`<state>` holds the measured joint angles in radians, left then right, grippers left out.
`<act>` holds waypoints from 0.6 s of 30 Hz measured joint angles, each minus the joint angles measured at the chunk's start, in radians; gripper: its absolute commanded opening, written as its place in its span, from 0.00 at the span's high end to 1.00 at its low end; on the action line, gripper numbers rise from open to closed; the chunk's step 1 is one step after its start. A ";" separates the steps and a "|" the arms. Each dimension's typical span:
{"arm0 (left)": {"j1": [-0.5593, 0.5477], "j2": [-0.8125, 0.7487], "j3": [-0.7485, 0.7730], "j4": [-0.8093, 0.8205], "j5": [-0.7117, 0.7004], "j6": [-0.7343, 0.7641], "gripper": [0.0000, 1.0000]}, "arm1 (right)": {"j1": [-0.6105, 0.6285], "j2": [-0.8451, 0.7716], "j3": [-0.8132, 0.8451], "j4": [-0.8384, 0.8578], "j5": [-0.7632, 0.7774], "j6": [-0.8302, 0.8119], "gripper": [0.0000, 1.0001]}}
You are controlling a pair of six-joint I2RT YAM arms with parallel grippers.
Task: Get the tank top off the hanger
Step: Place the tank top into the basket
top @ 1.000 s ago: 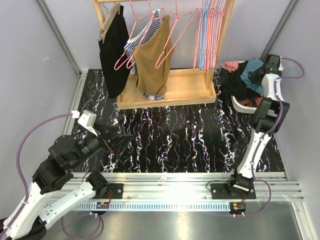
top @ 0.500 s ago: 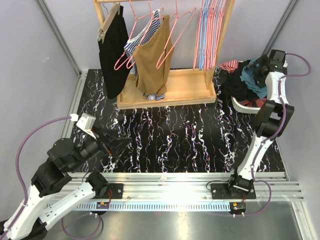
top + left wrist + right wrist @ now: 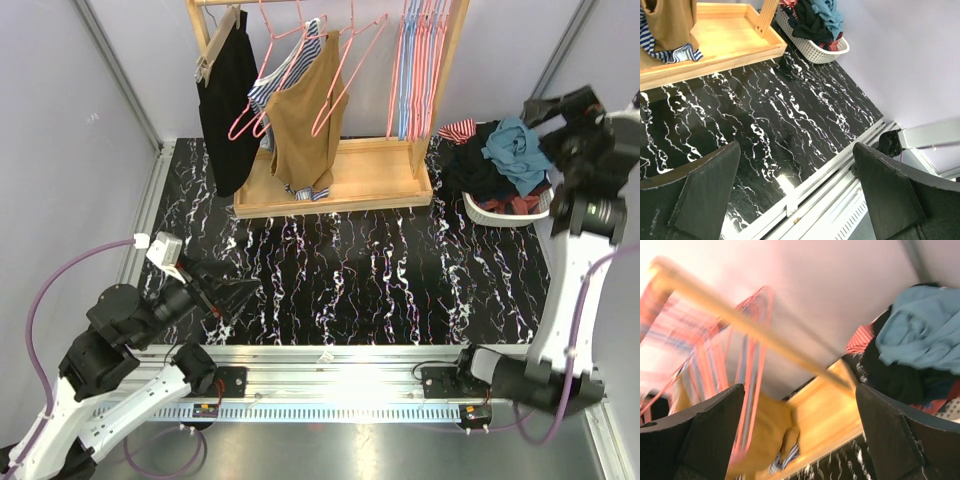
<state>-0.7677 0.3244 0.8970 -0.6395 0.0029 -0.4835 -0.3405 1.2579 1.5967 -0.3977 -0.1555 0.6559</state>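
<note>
The right pincer [image 3: 800, 436] is spread wide and empty, raised beside the white plastic basket [image 3: 497, 213]. A crumpled teal garment [image 3: 517, 145] lies on the basket's heap, just left of it. Well apart to its left, the brown tank top [image 3: 305, 120] hangs on a pink wire hanger [image 3: 345, 70] at the wooden rack [image 3: 350, 185]. The left pincer [image 3: 795, 200] is also released and empty, with the rack far ahead.
</note>
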 measured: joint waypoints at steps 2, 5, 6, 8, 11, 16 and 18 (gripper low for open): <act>0.000 -0.013 -0.013 0.009 0.007 -0.001 0.01 | 0.000 -0.130 -0.110 0.020 -0.064 0.000 0.00; 0.000 -0.027 -0.031 0.015 0.018 -0.005 0.01 | 0.000 -0.262 -0.221 0.013 -0.172 0.000 0.00; 0.000 -0.029 -0.036 0.019 0.021 -0.007 0.01 | 0.000 -0.294 -0.250 0.010 -0.208 0.000 0.00; 0.000 -0.030 -0.042 0.029 0.028 -0.008 0.01 | 0.000 -0.372 -0.312 -0.014 -0.286 0.001 0.00; 0.000 -0.030 -0.048 0.051 0.042 -0.015 0.01 | 0.000 -0.505 -0.384 -0.069 -0.386 0.001 0.00; 0.000 -0.031 -0.075 0.093 0.065 -0.034 0.01 | 0.008 -0.709 -0.408 -0.169 -0.537 0.000 0.00; 0.000 -0.031 -0.090 0.105 0.076 -0.045 0.01 | 0.029 -0.763 -0.403 -0.189 -0.582 0.001 0.00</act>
<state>-0.7677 0.2935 0.8066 -0.5346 0.0784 -0.5282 -0.3111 0.4953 1.1938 -0.5865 -0.7372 0.6567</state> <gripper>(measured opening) 0.988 0.994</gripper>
